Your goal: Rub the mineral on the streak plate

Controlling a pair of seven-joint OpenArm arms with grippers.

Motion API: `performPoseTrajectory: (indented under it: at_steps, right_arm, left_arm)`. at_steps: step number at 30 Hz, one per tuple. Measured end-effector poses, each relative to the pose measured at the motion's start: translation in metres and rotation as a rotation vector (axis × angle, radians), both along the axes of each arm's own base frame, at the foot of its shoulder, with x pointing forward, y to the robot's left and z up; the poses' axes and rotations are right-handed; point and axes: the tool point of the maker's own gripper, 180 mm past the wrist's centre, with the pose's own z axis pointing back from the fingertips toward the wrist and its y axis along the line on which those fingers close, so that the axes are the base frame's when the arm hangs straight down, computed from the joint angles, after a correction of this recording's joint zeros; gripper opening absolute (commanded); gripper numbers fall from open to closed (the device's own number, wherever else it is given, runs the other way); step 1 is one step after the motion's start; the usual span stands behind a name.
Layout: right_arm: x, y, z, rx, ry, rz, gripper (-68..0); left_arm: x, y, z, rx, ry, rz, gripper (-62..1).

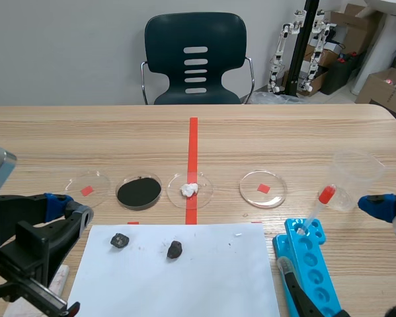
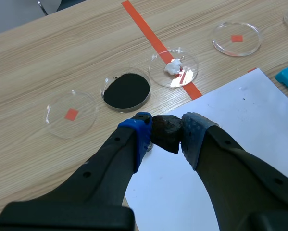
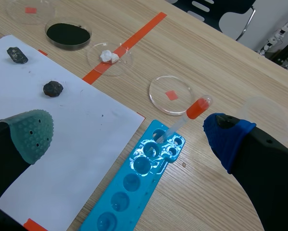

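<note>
Left gripper held a dark lump and right gripper stood open, empty. I feared an off-centre close skidding the dark lumpy mineral, lower left.

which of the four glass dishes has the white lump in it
The dish on the long red tape line; the black-powder dish sits beside it, and the two outer dishes are empty.

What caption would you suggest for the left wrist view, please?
Left tool holding a dark rough mineral lump at the white paper sheet's corner; clear round dishes lie beyond on the wooden table.
</note>
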Motion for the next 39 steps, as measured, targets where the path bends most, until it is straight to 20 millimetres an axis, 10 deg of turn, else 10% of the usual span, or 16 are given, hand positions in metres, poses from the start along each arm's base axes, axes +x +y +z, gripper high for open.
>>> performPoseTrajectory:
  at_steps: [39]
  right_arm:
    - [0.000, 0.000, 0.000, 0.001, 0.000, 0.000, 0.4]
  left_arm:
    - [-0.008, 0.006, -0.020, 0.046, 0.115, 0.014, -49.6]
